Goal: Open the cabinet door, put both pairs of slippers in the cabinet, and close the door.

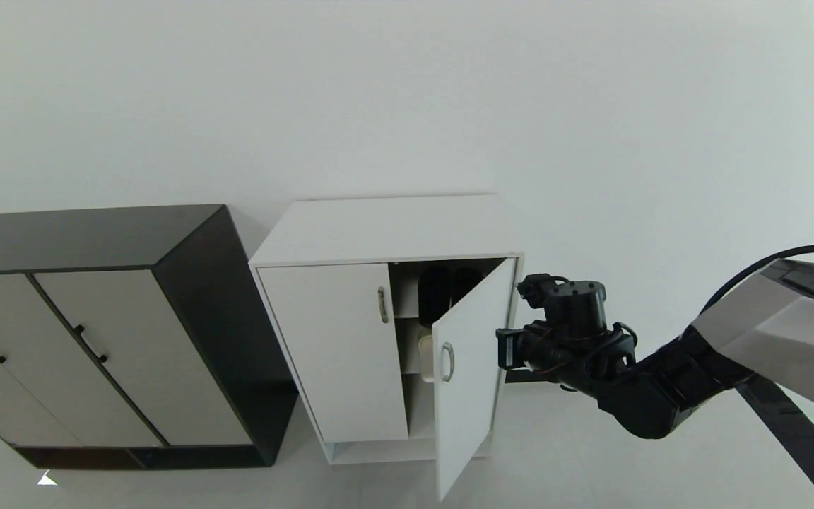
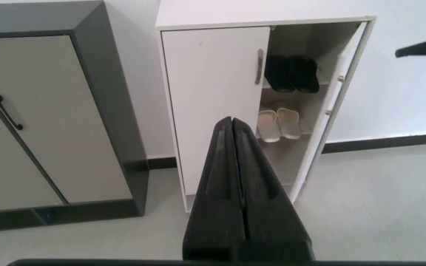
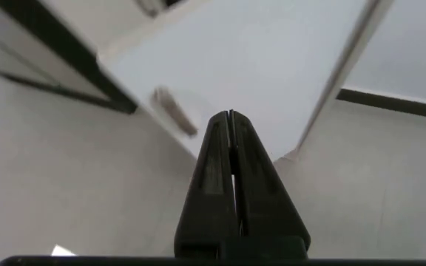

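Outside the ajar cabinet door (image 1: pixel 469 396), the right tool (image 3: pixel 231 118) hangs closed.

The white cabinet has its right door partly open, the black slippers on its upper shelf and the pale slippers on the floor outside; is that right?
Not quite: the pale slippers sit inside the white cabinet, on the shelf below the black slippers, as the left wrist view shows.

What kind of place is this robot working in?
Probably a home entryway, or a test room staged as one: a white shoe cabinet holding black slippers and pale slippers, a dark cabinet beside it.
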